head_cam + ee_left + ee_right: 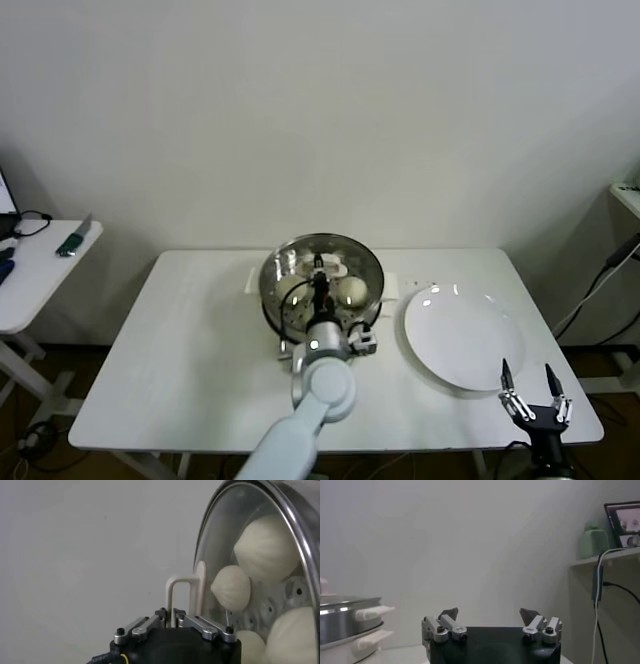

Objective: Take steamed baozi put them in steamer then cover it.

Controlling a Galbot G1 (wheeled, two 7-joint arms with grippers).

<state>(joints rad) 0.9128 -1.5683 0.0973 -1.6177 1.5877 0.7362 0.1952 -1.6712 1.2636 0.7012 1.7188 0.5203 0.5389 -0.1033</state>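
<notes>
The steel steamer point(368, 262) stands at the table's far middle on its white pot base. The clear glass cover point(300, 255) lies on it, and off-white baozi point(291, 288) show through the glass. In the left wrist view the cover point(222, 535) fills the frame's side, with several baozi point(231, 587) behind it. My left gripper point(320, 282) is over the cover's middle, shut on its whitish handle point(172, 597). My right gripper point(533, 392) is open and empty near the table's front right corner; it also shows in the right wrist view point(490, 614).
A flat white plate point(462, 335) lies right of the steamer. A small side table point(35, 270) with tools stands far left. Cables hang at the right edge. The steamer's rim and white handles point(370, 614) show in the right wrist view.
</notes>
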